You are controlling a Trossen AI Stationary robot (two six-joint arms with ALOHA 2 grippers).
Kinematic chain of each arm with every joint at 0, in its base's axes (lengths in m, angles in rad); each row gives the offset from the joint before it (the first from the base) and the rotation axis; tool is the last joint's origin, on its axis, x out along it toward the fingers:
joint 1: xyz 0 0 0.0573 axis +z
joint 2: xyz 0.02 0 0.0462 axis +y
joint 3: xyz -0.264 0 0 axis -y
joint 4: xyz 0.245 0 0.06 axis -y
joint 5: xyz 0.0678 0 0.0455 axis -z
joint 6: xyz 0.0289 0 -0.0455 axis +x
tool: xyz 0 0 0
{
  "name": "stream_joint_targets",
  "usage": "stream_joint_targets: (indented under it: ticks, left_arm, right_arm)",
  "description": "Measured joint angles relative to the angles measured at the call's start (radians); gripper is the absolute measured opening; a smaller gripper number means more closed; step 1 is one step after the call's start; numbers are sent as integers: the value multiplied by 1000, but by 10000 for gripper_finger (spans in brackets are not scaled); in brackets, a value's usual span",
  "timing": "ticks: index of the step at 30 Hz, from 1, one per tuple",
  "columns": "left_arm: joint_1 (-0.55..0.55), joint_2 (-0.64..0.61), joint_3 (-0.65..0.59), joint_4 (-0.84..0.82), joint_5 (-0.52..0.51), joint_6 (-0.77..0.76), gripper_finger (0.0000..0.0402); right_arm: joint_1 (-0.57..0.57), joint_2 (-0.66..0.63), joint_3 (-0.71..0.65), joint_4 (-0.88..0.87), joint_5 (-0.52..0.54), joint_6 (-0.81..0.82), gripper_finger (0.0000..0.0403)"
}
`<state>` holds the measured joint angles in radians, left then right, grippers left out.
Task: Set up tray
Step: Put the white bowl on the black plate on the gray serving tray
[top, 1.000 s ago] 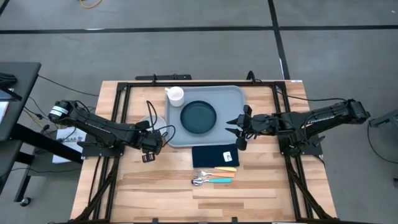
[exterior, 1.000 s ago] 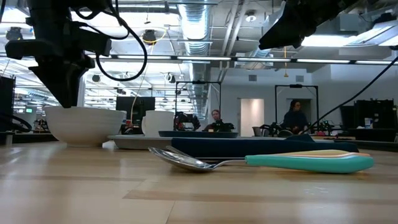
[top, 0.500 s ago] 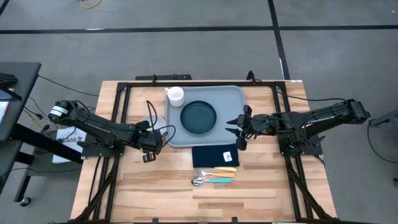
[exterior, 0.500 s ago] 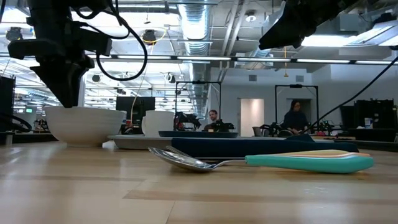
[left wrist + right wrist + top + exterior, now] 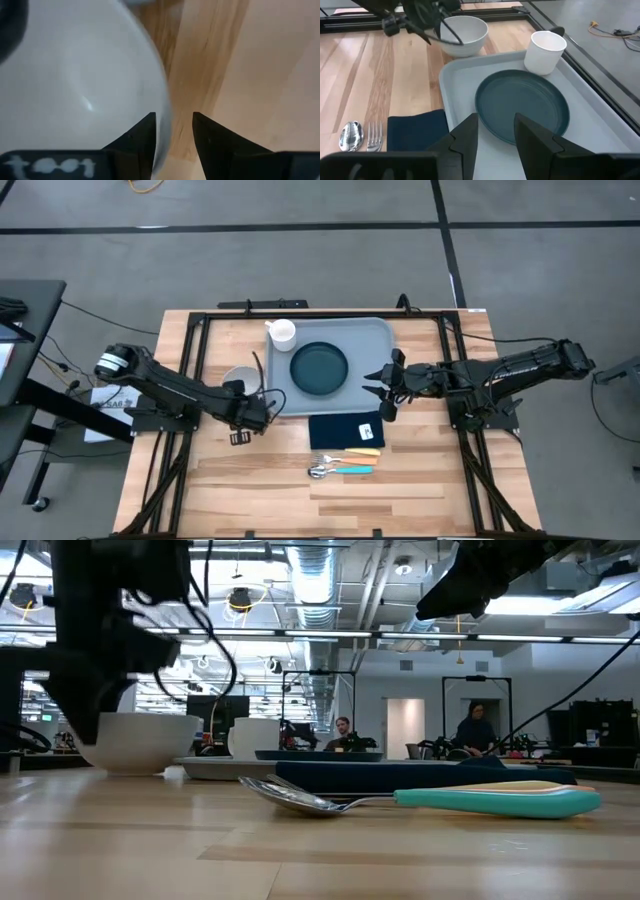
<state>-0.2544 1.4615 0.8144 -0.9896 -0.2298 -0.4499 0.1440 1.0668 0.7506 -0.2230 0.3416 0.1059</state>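
Straddling white bowl [image 5: 75, 85] rim, left hand [image 5: 172, 131] parted; right hand [image 5: 378, 393] parted, empty, above tray [image 5: 375, 340].

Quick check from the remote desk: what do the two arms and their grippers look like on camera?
Both arms are black, slender and jointed, with loose black cables looping along them. The left arm has a silvery round cap near its base. The left gripper and right gripper each end in two flat dark fingers.
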Motion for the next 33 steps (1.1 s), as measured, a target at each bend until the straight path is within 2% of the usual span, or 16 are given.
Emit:
stream_joint_targets:
  ticks: [4, 10, 22, 27, 33]
  left_arm:
    - [1, 34, 0, -3, -7, 5, 116]
    - [1, 12, 0, 0, -19, 11, 106]
    - [1, 6, 3, -7, -17, 18, 5]
    - [1, 6, 14, -42, -18, 18, 4]
    - [-5, 6, 105, -153, -62, 19, 2]
  right_arm:
    - [0, 0, 0, 0, 0, 0, 118]
    - [0, 0, 0, 0, 0, 0, 118]
    - [0, 0, 0, 0, 0, 1, 118]
    - [0, 0, 0, 0, 0, 0, 118]
    - [0, 0, 0, 0, 0, 0, 118]
